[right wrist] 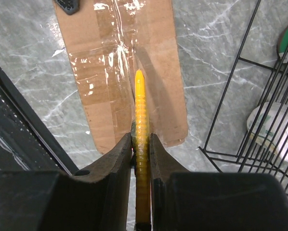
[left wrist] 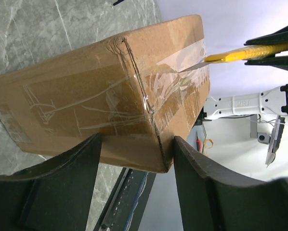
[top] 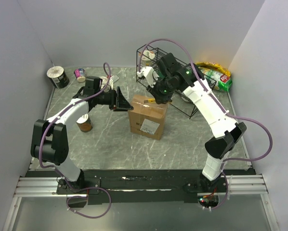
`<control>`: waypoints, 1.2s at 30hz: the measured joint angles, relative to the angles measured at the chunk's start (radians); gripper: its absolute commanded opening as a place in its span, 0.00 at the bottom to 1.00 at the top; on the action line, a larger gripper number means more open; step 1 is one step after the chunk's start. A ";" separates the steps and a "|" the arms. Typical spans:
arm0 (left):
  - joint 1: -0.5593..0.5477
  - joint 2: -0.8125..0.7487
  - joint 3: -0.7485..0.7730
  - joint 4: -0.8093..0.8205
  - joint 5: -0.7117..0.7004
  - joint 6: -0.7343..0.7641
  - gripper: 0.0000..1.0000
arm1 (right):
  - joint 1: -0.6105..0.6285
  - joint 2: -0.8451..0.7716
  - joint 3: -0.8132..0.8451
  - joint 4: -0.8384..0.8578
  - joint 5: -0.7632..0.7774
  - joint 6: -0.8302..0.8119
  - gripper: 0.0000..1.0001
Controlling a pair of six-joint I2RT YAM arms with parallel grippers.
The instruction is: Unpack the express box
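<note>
Express box point(top: 147, 117) stood taped shut, nothing unpacked. Right jaws clenched a yellow cutter point(right wrist: 141, 115) at the tape point(right wrist: 110, 62); left jaws gripped the box at its 9 o'clock side.

1. Nothing can be read for certain.
2. White shipping label point(top: 150, 126), on the 6 o'clock side of the express box point(top: 144, 108): print too small.
3. Snack bag point(top: 221, 80), 2 o'clock from the box: red logo (illegible).

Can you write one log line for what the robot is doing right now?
left tool: closed on express box corner | right tool: shut on yellow knife | blade at top tape | box taped shut
</note>
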 measured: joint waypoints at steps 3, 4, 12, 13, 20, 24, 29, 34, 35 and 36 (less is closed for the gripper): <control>0.000 0.000 0.000 -0.001 0.000 0.000 0.63 | -0.001 0.003 0.024 -0.013 -0.004 -0.001 0.00; 0.000 0.000 0.000 -0.001 0.000 0.000 0.64 | -0.002 0.006 0.039 -0.014 -0.006 -0.001 0.00; 0.000 -0.001 0.000 -0.003 -0.001 0.001 0.64 | 0.023 0.079 0.306 0.004 -0.018 -0.013 0.00; 0.000 -0.002 -0.001 -0.003 -0.002 0.001 0.64 | 0.031 0.079 0.305 0.002 -0.020 -0.014 0.00; -0.002 -0.020 -0.021 0.012 -0.014 0.000 0.64 | 0.061 0.104 0.266 -0.011 -0.035 -0.011 0.00; -0.002 -0.029 -0.031 0.022 -0.019 -0.001 0.64 | 0.061 0.127 0.257 -0.010 -0.038 -0.011 0.00; -0.004 -0.032 -0.034 0.028 -0.025 -0.002 0.64 | 0.062 0.138 0.224 -0.011 -0.045 -0.011 0.00; -0.006 -0.033 -0.034 0.027 -0.028 -0.001 0.64 | 0.065 0.143 0.217 -0.010 -0.045 -0.011 0.00; -0.007 -0.033 -0.034 0.027 -0.028 -0.001 0.64 | 0.066 0.143 0.216 -0.011 -0.045 -0.011 0.00; -0.007 -0.033 -0.034 0.027 -0.028 -0.001 0.64 | 0.068 0.143 0.213 -0.010 -0.045 -0.011 0.00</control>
